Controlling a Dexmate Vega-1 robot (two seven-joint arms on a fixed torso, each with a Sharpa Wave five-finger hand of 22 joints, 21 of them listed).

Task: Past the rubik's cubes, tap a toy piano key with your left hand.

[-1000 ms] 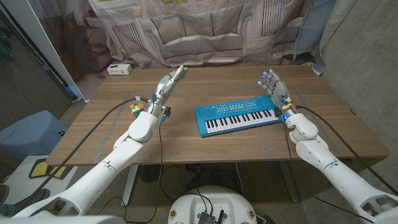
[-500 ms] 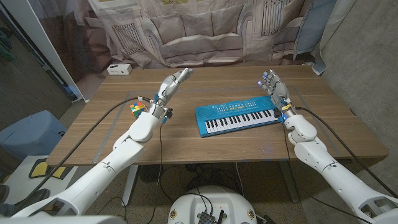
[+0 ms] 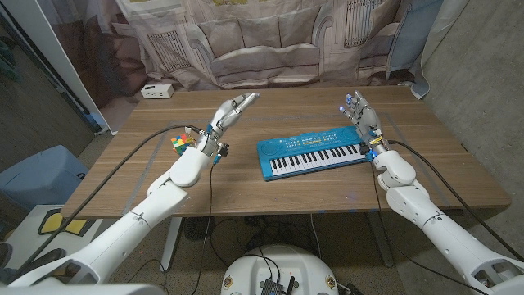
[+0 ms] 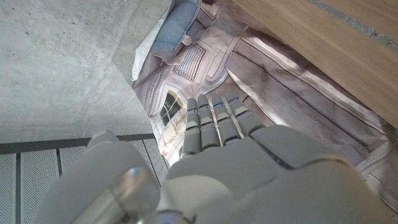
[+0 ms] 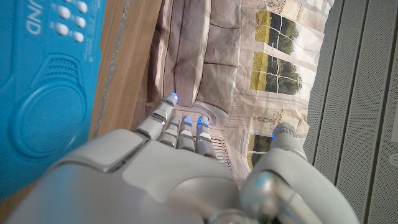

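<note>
The left hand (image 3: 232,110) is up in the air over the table (image 3: 246,192), with its fingers (image 4: 214,121) close together and a little bent, and it holds nothing. It points toward the back of the table and is not over the toy piano (image 3: 313,153) yet. The toy piano is blue with white and black keys, and it lies in the middle of the table, between the two hands. The rubik's cubes (image 3: 179,142) sit near the left edge of the table, close by the left forearm. I think a few things could go wrong from here. The arm has to swing across to the keys, and the cubes are so near the arm that it could bump them and knock them away. The keys are thin and packed side by side, so wide fingers could push many keys, or hit the blue top with the buttons and the round speaker (image 5: 34,118) and not a key. If the hand comes down too hard, the light piano could slide or tip. The right hand (image 3: 360,115) stands by the right end of the piano, with fingers apart and nothing in it, so the two hands could meet if the left one goes too far over. A small white box (image 3: 156,91) lies at the far left corner, and a cloth with painted windows hangs behind the table.
</note>
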